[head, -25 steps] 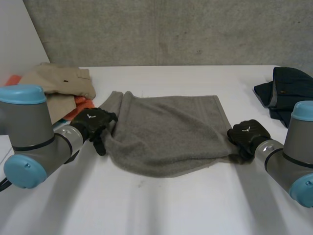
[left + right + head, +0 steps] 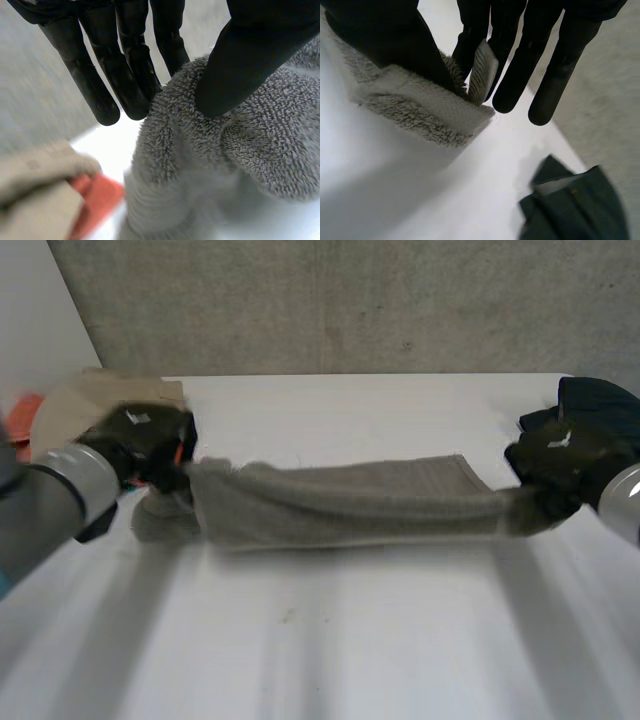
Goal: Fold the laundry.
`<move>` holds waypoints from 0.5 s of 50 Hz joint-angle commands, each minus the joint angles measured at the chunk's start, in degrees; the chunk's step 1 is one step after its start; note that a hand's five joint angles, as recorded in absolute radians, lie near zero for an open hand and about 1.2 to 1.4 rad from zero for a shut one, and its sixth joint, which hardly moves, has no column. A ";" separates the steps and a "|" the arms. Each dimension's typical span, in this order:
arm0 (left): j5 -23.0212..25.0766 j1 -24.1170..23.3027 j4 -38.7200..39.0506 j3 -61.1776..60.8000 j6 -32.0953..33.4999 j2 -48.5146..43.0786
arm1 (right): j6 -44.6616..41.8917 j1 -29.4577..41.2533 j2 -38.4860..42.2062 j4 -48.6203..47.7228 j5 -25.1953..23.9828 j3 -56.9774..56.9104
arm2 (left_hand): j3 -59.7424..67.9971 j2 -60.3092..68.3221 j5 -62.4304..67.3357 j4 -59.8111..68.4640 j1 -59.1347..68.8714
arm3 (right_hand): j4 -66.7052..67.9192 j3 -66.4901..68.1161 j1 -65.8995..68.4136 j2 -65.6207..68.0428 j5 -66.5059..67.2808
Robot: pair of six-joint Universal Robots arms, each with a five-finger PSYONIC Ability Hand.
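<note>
Mid-tabletop point(image 2: 330, 640): grey towel point(image 2: 340, 502), strung out as a long sagging band between the two hands. It looks doubled over along its length.

Left hand point(image 2: 140, 440) is at the towel's left end. Its wrist view has the thumb pressing a bunched wad of terry against the fingers, so it's a pinch, and a lumpy one.

Right hand point(image 2: 560, 465) is at the towel's right end. The thumb clamps the hemmed corner against one finger; the other fingers are straight, idle, clear of the towel edge.

Material: looped terry pile, fuzzy, with a flat woven band and a stitched hem at the right end.

Handling, my read: light, limp, no stiffness, drapes wherever it's unsupported. The pile is grippy, so slip risk is low. The best hold is at the corners on the hem, where it's thinner and firmer than the pile. The left end's wad will likely land wrinkled unless it's spread.

Beige garment point(image 2: 80, 400) and orange cloth point(image 2: 95, 192) sit just past the towel's left end. Dark blue garment point(image 2: 570, 205) lies past the towel's right end, apart from it.
</note>
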 commanded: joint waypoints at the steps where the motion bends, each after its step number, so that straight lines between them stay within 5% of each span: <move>1: 2.27 0.76 1.81 -0.32 -3.83 5.78 | 2.25 0.53 -0.57 1.76 -2.50 -3.93 | 11.92 11.88 14.10 11.30 13.06 | 11.32 11.60 15.91 12.08 13.25; 6: 1.31 0.84 1.47 4.25 0.64 -5.98 | 4.19 2.90 6.63 -1.83 -1.71 -4.99 | 11.92 11.88 14.10 11.30 13.06 | 11.32 11.60 15.91 12.08 13.25; 12: -3.08 0.14 -1.08 14.70 7.94 -22.34 | 6.56 6.33 17.79 -9.65 4.87 -6.66 | 11.28 11.24 13.45 10.65 12.42 | 11.32 11.60 15.91 12.08 13.25; 16: -5.63 -0.82 -3.63 20.24 9.44 -28.06 | 6.74 8.44 21.93 -13.09 10.06 -7.10 | -30.36 -30.40 -28.19 -30.98 -29.22 | 11.32 11.60 15.91 12.08 13.25; 19: -7.47 -1.53 -5.03 20.87 9.18 -27.11 | 7.09 9.49 23.34 -14.75 12.09 -6.66 | -48.54 -48.58 -46.37 -49.16 -47.40 | 11.32 11.60 15.91 12.08 13.25; 25: -10.65 -2.23 -4.25 10.61 7.86 -17.28 | 7.00 10.81 23.34 -16.25 12.53 -5.34 | -53.66 -53.70 -51.48 -54.28 -52.52 | 11.32 11.60 15.91 12.08 13.25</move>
